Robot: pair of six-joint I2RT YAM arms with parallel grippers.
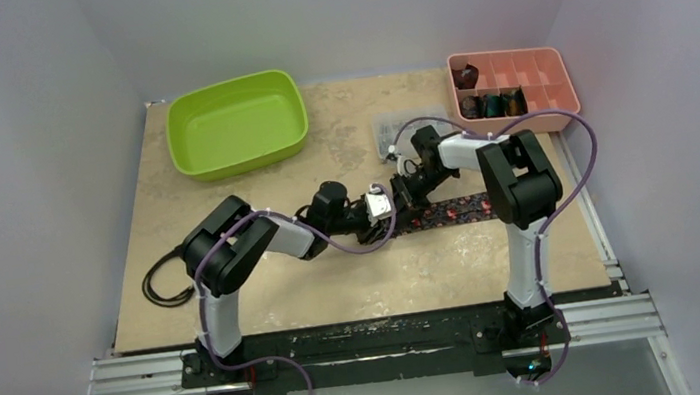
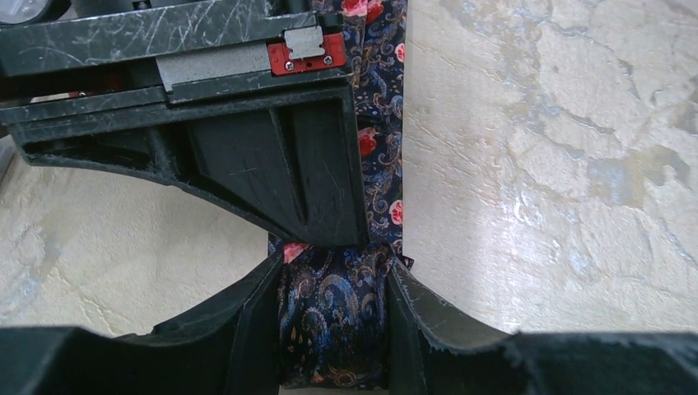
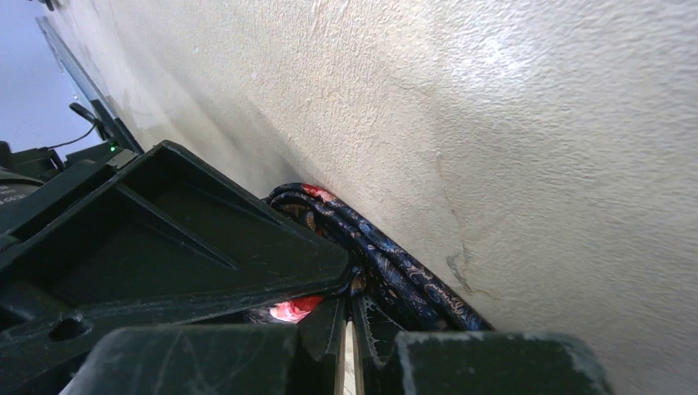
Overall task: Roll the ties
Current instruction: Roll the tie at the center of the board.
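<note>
A black tie with red-pink floral dots [image 1: 453, 211] lies flat across the table's middle, and its left end is rolled up. In the left wrist view my left gripper [image 2: 335, 271] is shut on the rolled part [image 2: 333, 329], one finger on each side, and the flat tie [image 2: 380, 123] runs away from it. My right gripper [image 1: 415, 200] meets the left gripper [image 1: 396, 208] at the roll. In the right wrist view its jaws [image 3: 347, 309] are shut, their tips beside the coil [image 3: 395, 263], holding nothing. Small rolled coils [image 1: 493, 104] sit in the pink tray [image 1: 553, 82].
A green bin [image 1: 236, 123] stands at the back left. A clear plastic box [image 1: 396, 131] sits just behind the grippers. A black cable [image 1: 163, 281] lies coiled at the table's left edge. The right arm's upper links [image 1: 520, 177] hang over the tie's right end.
</note>
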